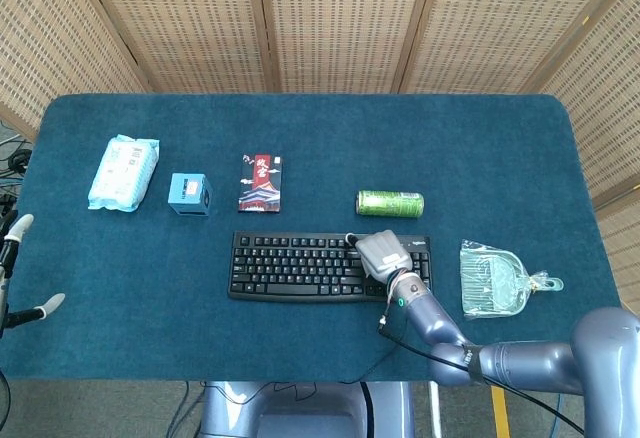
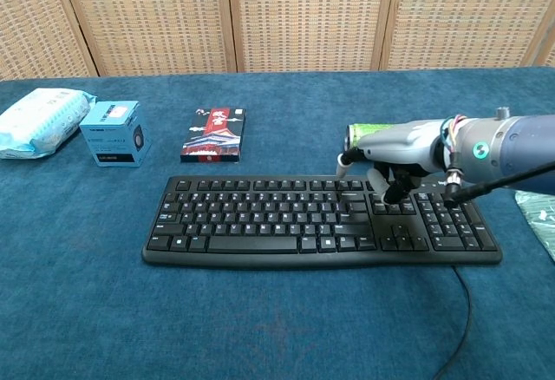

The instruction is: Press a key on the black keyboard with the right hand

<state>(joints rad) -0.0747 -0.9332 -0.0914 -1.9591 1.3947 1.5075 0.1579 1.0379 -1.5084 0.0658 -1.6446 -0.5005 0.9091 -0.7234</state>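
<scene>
Right hand: the right hand (image 1: 382,254) (image 2: 392,156) is low over the right part of the keyboard, with one finger (image 2: 343,162) stretched out toward the top key rows and the other fingers curled under the palm; it holds nothing. If the fingertip touches a key, the views do not show clearly.
Right arm: it comes in from the near right side of the keyboard, low over the number pad.
Left hand: the left hand (image 1: 22,268) is at the far left of the keyboard, off the table edge; only two fingertips, apart from each other, show in the head view, and nothing is seen in them.
Keyboard: the keyboard (image 1: 300,267) (image 2: 269,221) lies in the near middle of the table (image 1: 480,148), its long side along the front edge.
Behind keyboard: the can (image 1: 390,203) (image 2: 360,131) lies on its side just behind the right part; a card box (image 1: 261,183) is behind the left part.
Left of keyboard: a blue box (image 1: 189,194) and a wipes pack (image 1: 123,172), well apart from it.
Right of keyboard: a green dustpan lies near it, with bare cloth between.
Open room: wide bare cloth lies behind the can up to the far edge.
</scene>
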